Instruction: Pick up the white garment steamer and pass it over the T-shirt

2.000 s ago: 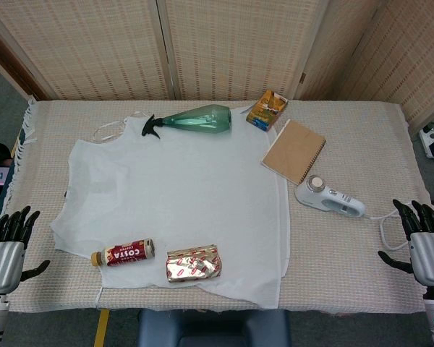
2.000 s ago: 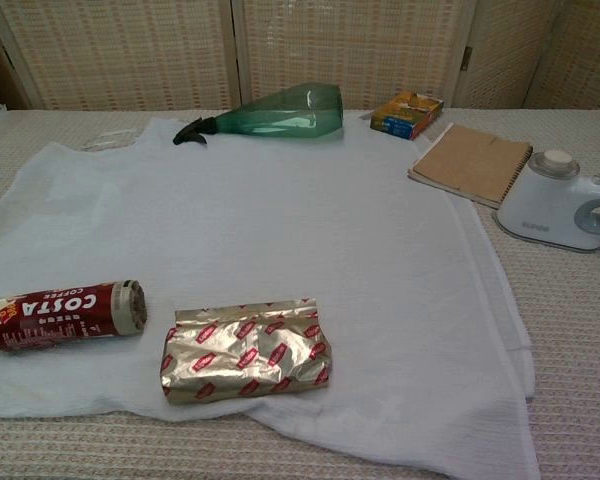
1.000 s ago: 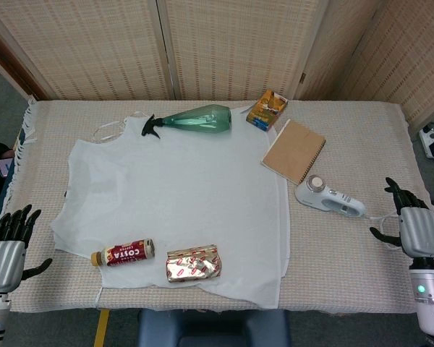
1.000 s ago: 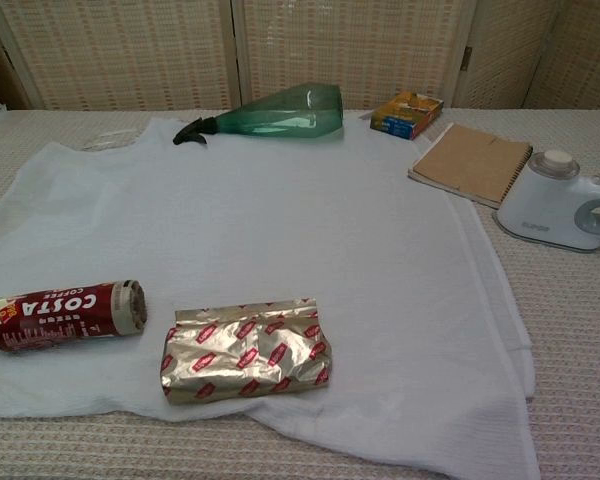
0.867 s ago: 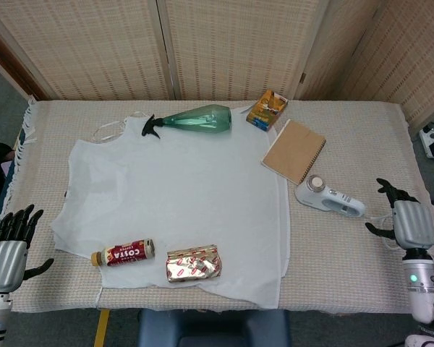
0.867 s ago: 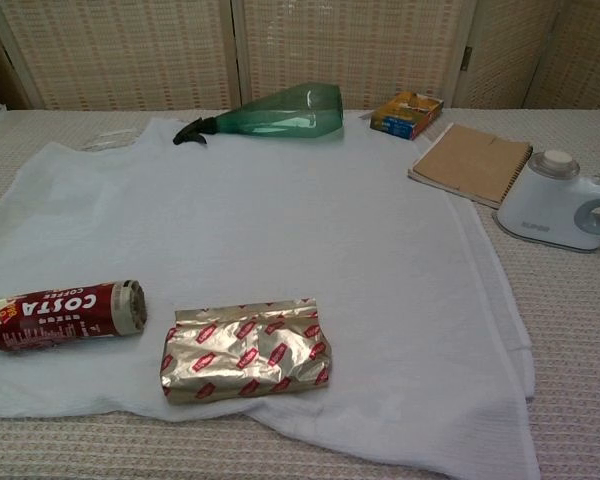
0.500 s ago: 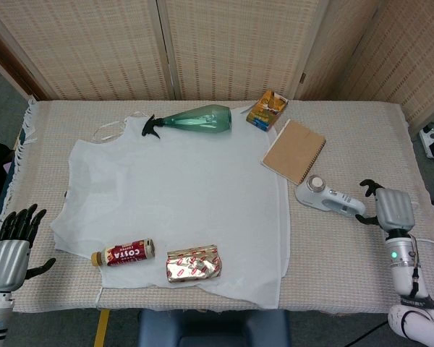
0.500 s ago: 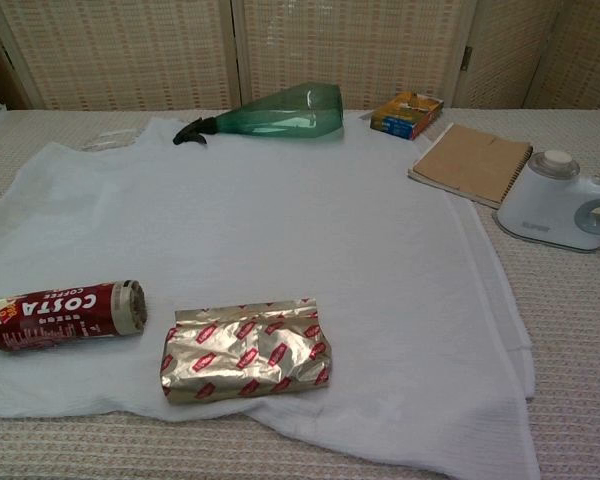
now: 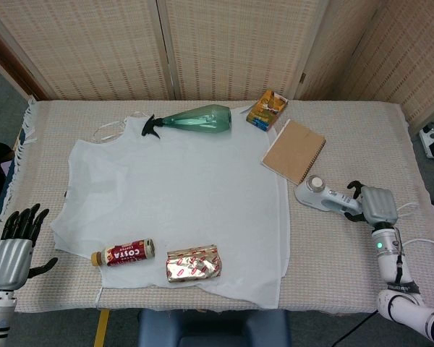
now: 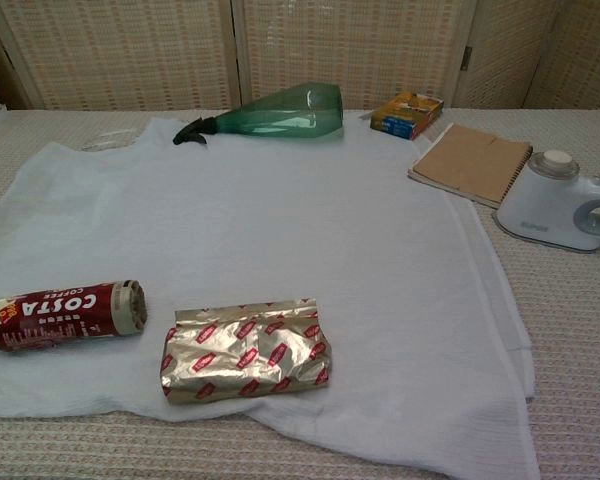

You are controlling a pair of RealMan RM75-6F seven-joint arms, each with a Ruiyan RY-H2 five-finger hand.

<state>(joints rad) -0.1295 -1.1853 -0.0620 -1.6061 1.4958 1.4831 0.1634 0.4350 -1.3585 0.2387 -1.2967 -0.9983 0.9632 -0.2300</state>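
Observation:
The white garment steamer (image 9: 324, 196) lies on the table just right of the T-shirt, round cap toward the notebook; the chest view shows the steamer (image 10: 557, 208) at the right edge. The white T-shirt (image 9: 173, 189) is spread flat over the middle of the table, and it fills most of the chest view as the T-shirt (image 10: 280, 215). My right hand (image 9: 376, 204) is at the steamer's handle end, dark fingers reaching over it, with no grip showing. My left hand (image 9: 11, 249) hovers at the near left corner, fingers spread, holding nothing. Neither hand shows in the chest view.
On the shirt lie a green spray bottle (image 9: 193, 121) at the far edge, a red Costa bottle (image 9: 124, 253) and a foil packet (image 9: 194, 263) near the front. A brown notebook (image 9: 294, 150) and a yellow box (image 9: 267, 109) sit behind the steamer. Its cord (image 9: 419, 242) trails right.
My right hand has moved left and away from me, from the table's right edge up to the steamer's handle. The left hand has barely shifted. The steamer has not moved.

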